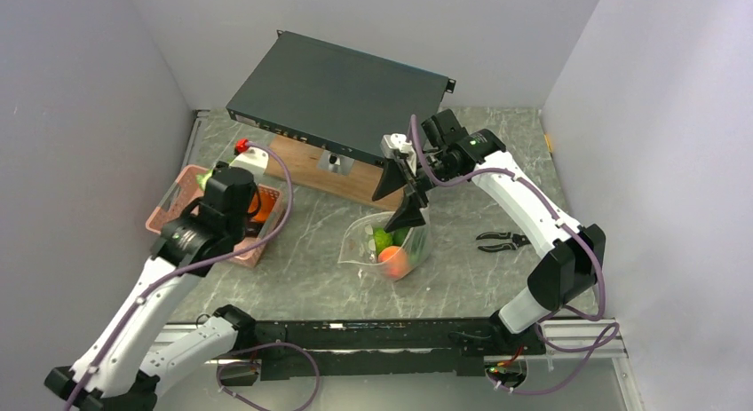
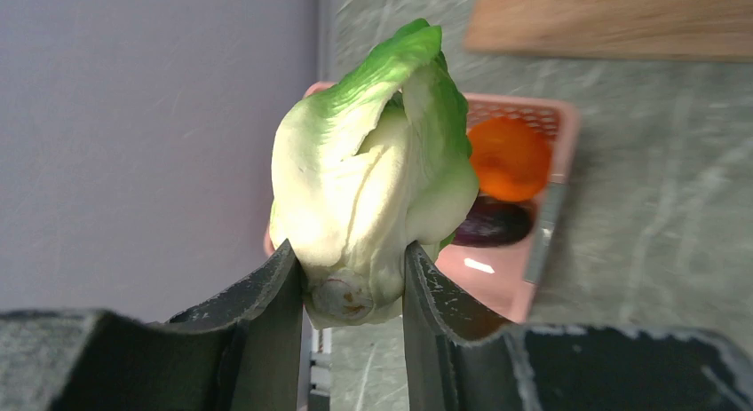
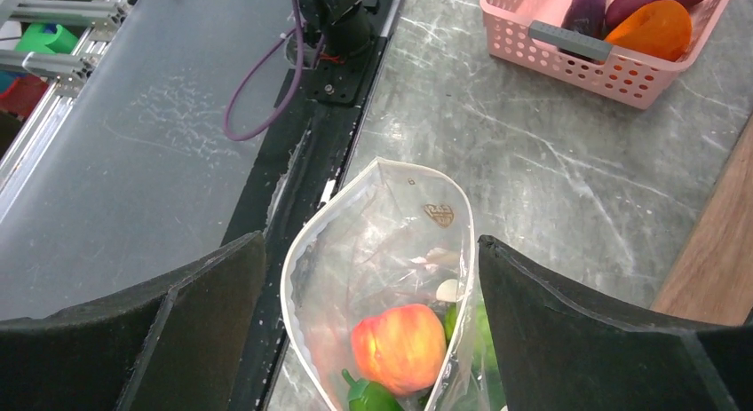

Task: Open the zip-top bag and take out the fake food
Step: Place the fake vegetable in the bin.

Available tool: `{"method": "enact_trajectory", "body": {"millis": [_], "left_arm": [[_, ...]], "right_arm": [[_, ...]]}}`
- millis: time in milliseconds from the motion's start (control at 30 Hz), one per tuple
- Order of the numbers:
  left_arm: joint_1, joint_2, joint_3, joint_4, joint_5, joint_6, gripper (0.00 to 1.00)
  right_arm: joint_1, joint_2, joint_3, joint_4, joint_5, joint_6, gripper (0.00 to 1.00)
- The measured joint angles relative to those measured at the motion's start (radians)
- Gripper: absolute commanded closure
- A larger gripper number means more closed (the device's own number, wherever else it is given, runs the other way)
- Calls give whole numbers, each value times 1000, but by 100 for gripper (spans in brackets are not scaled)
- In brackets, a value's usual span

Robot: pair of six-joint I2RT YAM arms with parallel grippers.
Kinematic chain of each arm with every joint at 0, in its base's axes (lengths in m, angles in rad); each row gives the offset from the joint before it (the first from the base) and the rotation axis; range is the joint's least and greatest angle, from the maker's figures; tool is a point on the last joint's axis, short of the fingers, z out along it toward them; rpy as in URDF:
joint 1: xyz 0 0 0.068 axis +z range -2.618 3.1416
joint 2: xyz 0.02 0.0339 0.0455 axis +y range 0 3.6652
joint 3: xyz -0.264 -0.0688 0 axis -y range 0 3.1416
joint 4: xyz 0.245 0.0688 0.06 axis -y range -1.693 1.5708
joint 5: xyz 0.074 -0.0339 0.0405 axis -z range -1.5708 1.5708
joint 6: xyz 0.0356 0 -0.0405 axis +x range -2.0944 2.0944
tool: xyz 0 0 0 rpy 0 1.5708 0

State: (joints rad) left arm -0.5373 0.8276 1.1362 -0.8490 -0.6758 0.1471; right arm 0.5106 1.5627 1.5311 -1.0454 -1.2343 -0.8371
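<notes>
The clear zip-top bag (image 1: 364, 242) stands open at mid-table. It holds a red-pink fruit (image 3: 400, 344), a green pepper (image 3: 371, 396) and other green pieces. My right gripper (image 3: 371, 242) is wide open, its fingers on either side of the bag's mouth (image 3: 391, 225); its right finger is next to the bag's wall. My left gripper (image 2: 351, 256) is shut on the pale green leafy head (image 2: 373, 171) and holds it above the pink basket (image 2: 568, 127). In the top view that gripper (image 1: 209, 182) is over the basket's far end.
The pink basket (image 1: 169, 202) at the left holds an orange piece (image 2: 509, 158) and a dark purple piece (image 2: 493, 223). Black pliers (image 1: 502, 241) lie right of the bag. A black rack unit (image 1: 337, 96) rests on a wooden block (image 1: 311, 167) at the back.
</notes>
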Motion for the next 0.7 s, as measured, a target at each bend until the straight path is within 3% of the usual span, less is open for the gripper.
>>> {"method": "enact_trajectory", "body": {"millis": [167, 367, 700], "left_arm": [[135, 68, -119, 143, -114, 51, 100], [291, 203, -156, 298, -240, 68, 100], [410, 341, -182, 443, -209, 55, 100]], "right_arm": [[0, 0, -2, -3, -2, -5, 9], [0, -4, -20, -4, -2, -8, 9], [0, -7, -28, -5, -1, -19, 8]]}}
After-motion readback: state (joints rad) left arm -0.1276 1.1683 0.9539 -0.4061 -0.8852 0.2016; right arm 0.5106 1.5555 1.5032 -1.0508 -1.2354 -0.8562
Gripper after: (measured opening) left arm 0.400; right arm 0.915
